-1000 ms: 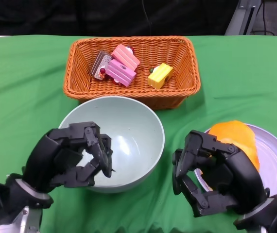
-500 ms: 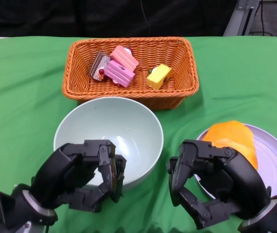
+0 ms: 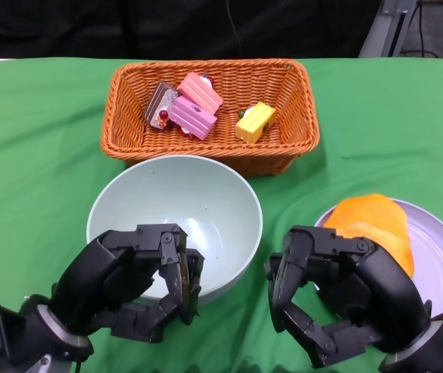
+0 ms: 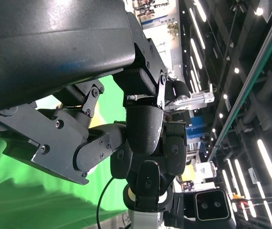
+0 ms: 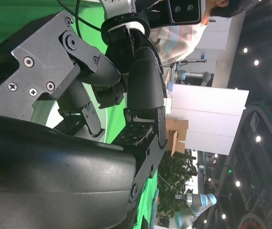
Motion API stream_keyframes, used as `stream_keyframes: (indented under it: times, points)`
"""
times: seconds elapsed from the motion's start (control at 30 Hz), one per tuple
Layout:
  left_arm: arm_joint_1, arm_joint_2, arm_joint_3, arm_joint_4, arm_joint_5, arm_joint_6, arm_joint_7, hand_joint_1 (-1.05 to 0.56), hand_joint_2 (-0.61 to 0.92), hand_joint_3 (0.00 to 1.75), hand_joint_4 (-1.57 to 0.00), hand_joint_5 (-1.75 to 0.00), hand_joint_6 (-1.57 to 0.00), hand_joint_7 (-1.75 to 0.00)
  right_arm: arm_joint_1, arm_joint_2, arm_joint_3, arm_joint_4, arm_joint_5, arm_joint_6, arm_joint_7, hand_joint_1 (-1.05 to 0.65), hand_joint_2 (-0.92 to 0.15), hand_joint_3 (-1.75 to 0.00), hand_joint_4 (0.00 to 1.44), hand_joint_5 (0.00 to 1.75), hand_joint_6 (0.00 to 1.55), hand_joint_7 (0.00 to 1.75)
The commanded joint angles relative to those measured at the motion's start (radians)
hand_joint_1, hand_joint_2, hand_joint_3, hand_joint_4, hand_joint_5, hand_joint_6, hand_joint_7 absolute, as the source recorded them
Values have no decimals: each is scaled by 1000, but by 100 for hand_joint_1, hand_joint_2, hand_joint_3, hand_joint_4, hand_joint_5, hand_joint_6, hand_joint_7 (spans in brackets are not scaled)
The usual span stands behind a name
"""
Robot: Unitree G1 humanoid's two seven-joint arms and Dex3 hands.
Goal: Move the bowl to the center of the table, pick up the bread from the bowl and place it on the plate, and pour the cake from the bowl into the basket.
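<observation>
Here the left robot hand [image 3: 132, 291] and right robot hand [image 3: 338, 299] — both clenched, holding nothing — flank the pale green round bowl [image 3: 176, 221].

Cakes [image 3: 194, 109] sit in the basket [image 3: 290, 144], bread [image 3: 375, 224] on the plate [image 3: 442, 260], bowl [image 3: 176, 217] mid-table and empty. Left hand [image 3: 132, 284] and right hand [image 3: 338, 291] hover near its front, fingers curled.
</observation>
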Motion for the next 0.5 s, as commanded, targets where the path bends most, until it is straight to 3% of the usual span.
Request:
stream_keyframes:
  times: [0.03, 0.5]
  points:
    - [-10, -1, 18, 21, 7, -11, -11, -15, 65, 90, -81, -174, -72, -158, -9, -4, -9, 14, 8, -9, -5, -10, -42, -119, 80, 174, 75, 137]
    - [-26, -10, 31, 46, 18, 5, -31, -14, 64, 93, -80, -175, -74, -156, -21, -3, -15, 39, 11, -19, -1, -10, -40, -122, 80, 174, 74, 139]
